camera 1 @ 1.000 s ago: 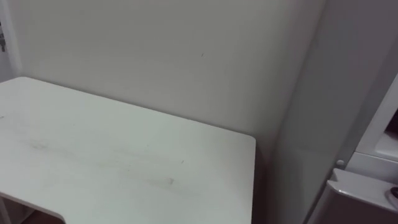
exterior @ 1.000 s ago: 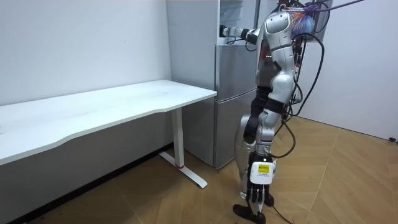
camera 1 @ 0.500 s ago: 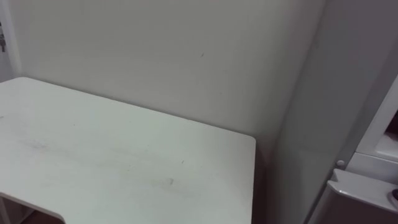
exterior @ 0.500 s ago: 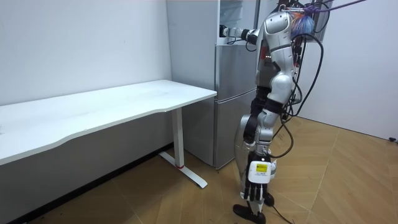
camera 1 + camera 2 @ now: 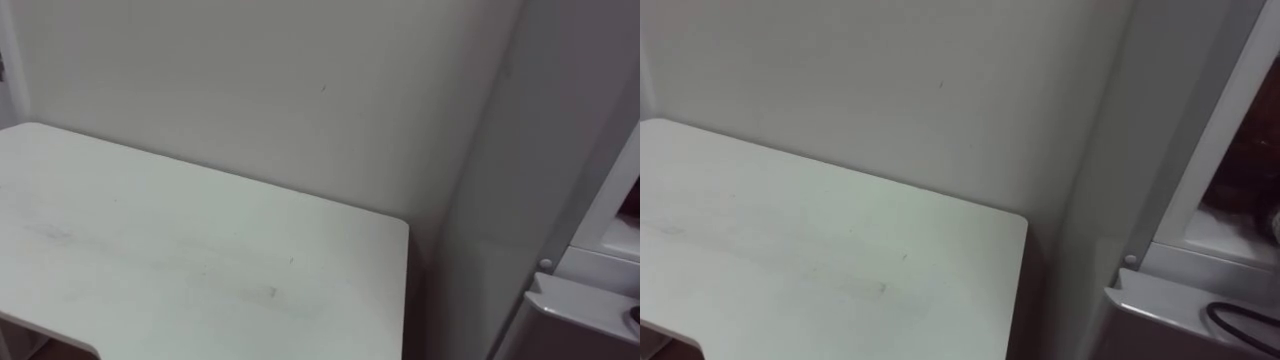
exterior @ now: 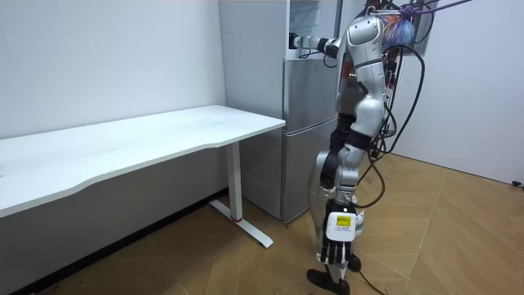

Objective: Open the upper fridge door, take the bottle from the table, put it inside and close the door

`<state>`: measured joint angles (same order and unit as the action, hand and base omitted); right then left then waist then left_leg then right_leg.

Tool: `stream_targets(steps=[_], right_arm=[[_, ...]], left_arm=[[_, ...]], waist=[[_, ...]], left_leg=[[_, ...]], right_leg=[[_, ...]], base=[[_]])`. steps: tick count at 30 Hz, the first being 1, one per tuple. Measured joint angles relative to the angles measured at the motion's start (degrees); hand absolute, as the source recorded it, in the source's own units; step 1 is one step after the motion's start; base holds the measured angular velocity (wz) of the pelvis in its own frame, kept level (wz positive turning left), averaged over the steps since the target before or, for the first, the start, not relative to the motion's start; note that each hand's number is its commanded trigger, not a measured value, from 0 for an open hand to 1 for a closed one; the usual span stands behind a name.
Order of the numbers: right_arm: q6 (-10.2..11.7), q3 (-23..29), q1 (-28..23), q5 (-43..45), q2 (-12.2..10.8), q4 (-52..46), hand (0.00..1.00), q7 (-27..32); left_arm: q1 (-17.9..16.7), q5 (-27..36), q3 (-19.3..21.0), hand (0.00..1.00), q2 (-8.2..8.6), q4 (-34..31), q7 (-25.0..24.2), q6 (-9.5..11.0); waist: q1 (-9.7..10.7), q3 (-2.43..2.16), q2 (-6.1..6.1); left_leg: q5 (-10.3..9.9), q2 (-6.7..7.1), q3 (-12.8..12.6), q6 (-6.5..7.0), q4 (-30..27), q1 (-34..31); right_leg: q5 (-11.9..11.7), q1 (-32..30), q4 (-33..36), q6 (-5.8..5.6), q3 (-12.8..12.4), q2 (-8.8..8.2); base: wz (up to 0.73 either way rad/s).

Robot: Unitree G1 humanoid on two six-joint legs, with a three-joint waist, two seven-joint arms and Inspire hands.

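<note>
I stand in front of the tall grey fridge (image 6: 301,123), turned toward its upper compartment (image 6: 311,20), which is open. My right arm is raised, and my right hand (image 6: 296,39) reaches into that compartment at shoulder height. It is too small and dark there to make out its fingers or a bottle. My left hand (image 6: 336,244) hangs low beside my leg with its fingers straight down and nothing in it. In the right eye view the fridge's dark opening (image 5: 1245,150) sits at the right edge above a white ledge (image 5: 1180,300).
A long white desk (image 6: 164,135) stands against the wall to my left, its corner close to the fridge's side (image 5: 520,170); its top (image 5: 150,250) is bare. Wooden floor (image 6: 442,238) lies open behind me.
The eye view has shifted very slightly. My stance and both arms look the same.
</note>
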<state>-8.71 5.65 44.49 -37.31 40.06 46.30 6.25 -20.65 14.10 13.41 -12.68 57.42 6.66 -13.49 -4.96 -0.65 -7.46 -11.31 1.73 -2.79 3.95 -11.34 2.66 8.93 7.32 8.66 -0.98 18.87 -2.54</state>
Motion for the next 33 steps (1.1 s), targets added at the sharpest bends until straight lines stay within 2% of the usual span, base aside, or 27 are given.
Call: stream_targets(steps=[6, 10, 13, 16, 21, 24, 28, 30, 33], right_arm=[[-0.18, 0.06, 0.0, -0.63, 0.0, -0.85, 0.0, 0.67], [-0.23, 0.1, -0.73, -0.63, 0.0, -4.63, 0.0, 1.14], [-0.6, 0.13, -2.34, 0.51, -0.01, -9.35, 0.0, 1.74], [-0.94, 0.14, -3.64, 1.41, -0.01, -13.09, 0.0, 3.1], [-1.49, 0.77, -7.21, -0.73, -0.01, -19.68, 0.0, 6.96], [-1.5, 2.77, -12.17, -0.54, -0.02, -27.02, 0.0, 8.91], [-1.33, 4.49, -16.29, 1.65, -0.51, -34.92, 0.0, 11.61], [-1.09, 4.77, -16.95, 3.55, -0.89, -36.99, 0.0, 13.39], [-0.5, 4.8, -17.39, 8.31, -2.11, -40.53, 0.0, 16.37]], left_arm=[[0.01, -0.06, -0.03, 0.0, 0.03, -0.15, -0.2, -0.04], [0.33, -0.07, -0.02, 0.0, 0.22, -0.16, -0.54, -0.02], [0.98, 0.24, -0.07, 0.0, 0.24, -0.15, 0.31, 0.07], [1.52, 1.11, -0.07, 0.0, 0.25, -0.19, 0.65, 1.1], [1.44, 0.83, -0.08, 0.0, 0.26, -0.52, 1.7, 1.67], [1.8, 0.87, -0.05, 0.0, 0.27, -0.72, 1.75, 2.41], [2.0, 1.62, -0.1, 0.0, 0.49, -0.79, 1.91, 4.13], [2.21, 1.48, -0.16, 0.0, 0.71, -0.41, 1.91, 5.01], [2.19, 2.77, -0.68, 0.0, 0.97, 0.75, 1.92, 5.74]], waist=[[0.26, 0.13, 0.2], [0.97, 0.52, 0.89], [1.76, 0.45, 1.28], [2.33, 0.25, 1.82], [3.43, -0.05, 1.41], [3.47, -0.22, 1.16], [3.52, 0.02, 1.53], [3.5, 0.21, 1.81], [4.51, 0.51, 2.28]], left_leg=[[0.0, 0.0, -0.1, 0.0, 0.04, -0.1], [0.0, 0.02, -0.38, 0.01, 0.03, -0.16], [0.0, 0.02, -0.4, 0.01, 0.09, -0.34], [0.01, 0.01, -0.51, 0.01, 0.29, -0.42], [0.03, -0.07, -1.49, 0.0, 0.87, 0.03], [-0.01, -0.03, -1.86, 0.05, 1.18, 0.26], [-0.04, 0.0, -2.38, 0.12, 1.71, 1.14], [-0.08, -0.02, -2.61, 0.18, 1.71, 1.23], [-0.12, -0.05, -2.95, 0.22, 1.81, 1.35]], right_leg=[[0.0, -0.02, -0.02, 0.0, 0.27, -0.05], [0.0, -0.43, -0.01, 0.0, 0.18, -0.1], [0.0, -0.49, -0.02, 0.0, 0.04, -0.06], [0.0, -0.5, -0.02, 0.0, 0.04, -0.08], [0.01, -0.49, -0.02, -0.01, -0.3, -0.07], [0.01, -0.6, -0.03, -0.01, -1.29, -0.07], [0.02, -0.25, -0.02, -0.03, -1.83, -0.12], [0.02, -0.25, -0.02, -0.04, -2.28, -0.07], [0.04, -0.37, -0.03, -0.06, -2.94, -0.02]], base=[[-0.01], [-0.03], [0.0], [0.0], [-0.06], [-0.07], [-0.1], [-0.07], [-0.08]])
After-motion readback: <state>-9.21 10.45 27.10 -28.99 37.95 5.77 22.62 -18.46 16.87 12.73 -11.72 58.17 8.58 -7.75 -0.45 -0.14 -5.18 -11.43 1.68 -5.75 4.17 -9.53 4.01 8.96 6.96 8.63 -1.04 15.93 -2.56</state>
